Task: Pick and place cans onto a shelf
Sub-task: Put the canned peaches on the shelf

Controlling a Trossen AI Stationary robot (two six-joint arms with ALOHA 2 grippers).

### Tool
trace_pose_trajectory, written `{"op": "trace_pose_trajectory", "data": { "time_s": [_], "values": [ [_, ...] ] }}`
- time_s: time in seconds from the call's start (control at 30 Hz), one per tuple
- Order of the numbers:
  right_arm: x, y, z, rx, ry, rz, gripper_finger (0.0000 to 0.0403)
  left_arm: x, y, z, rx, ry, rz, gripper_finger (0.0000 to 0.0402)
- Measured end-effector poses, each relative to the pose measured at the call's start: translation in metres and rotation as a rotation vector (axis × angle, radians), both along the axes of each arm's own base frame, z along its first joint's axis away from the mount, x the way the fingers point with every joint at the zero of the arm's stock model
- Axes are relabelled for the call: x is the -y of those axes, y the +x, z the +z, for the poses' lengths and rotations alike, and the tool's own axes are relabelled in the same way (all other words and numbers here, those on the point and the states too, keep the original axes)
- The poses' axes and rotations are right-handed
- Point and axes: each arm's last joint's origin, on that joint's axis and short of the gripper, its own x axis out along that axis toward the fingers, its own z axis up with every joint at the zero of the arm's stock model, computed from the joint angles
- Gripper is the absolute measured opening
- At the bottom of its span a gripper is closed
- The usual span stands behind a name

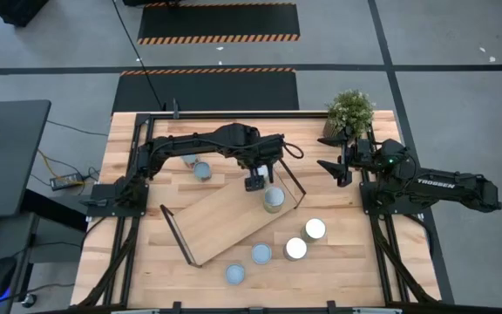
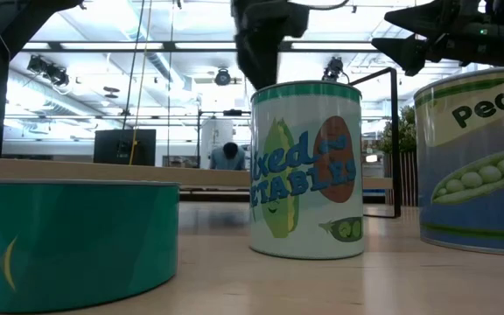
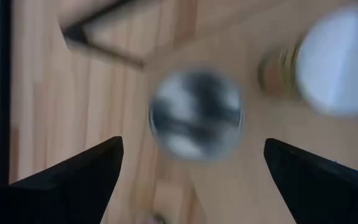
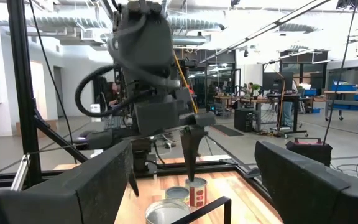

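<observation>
The shelf (image 1: 225, 222), a light-wood board with black wire frames at both short ends, lies slantwise on the table. Two cans stand on the board's right end. My left gripper (image 1: 254, 183) hovers open just beside and above them. In the left wrist view one can's silvery top (image 3: 196, 115) shows beyond the spread fingers (image 3: 73, 180). Several more cans (image 1: 202, 170) stand on the table, near the front (image 1: 261, 254) and near the left arm. My right gripper (image 1: 334, 167) waits open at the right, near the plant.
A potted green plant (image 1: 349, 112) stands at the far right corner. Two white-topped cans (image 1: 315, 228) (image 1: 295, 249) stand right of the shelf, and another can (image 1: 234, 275) stands near the front edge. In the low view, labelled cans (image 2: 306, 171) (image 2: 479, 157) fill the foreground.
</observation>
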Motion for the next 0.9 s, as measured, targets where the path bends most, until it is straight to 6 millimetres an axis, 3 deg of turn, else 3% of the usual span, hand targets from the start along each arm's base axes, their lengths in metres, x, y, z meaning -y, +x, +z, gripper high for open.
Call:
{"op": "trace_pose_trajectory", "data": {
  "time_s": [0.2, 0.5, 0.67, 0.9],
  "values": [
    [0.000, 0.000, 0.000, -0.005, 0.000, 0.001, 0.0348, 0.006, -0.015, -0.003, -0.153, -0.024, 0.054, 0.0396],
    [0.000, 0.001, -0.002, -0.023, 0.011, 0.024, 0.0348, 0.024, -0.021, -0.011, -0.198, 0.031, 0.045, 0.0396],
    [-0.002, 0.001, -0.003, -0.031, -0.004, 0.066, 0.0348, 0.035, -0.044, -0.019, -0.204, 0.035, 0.064, 0.0396],
    [-0.002, 0.003, -0.004, -0.044, -0.028, 0.087, 0.0348, 0.045, -0.080, -0.025, -0.025, 0.020, 0.103, 0.0396]
  ]
}}
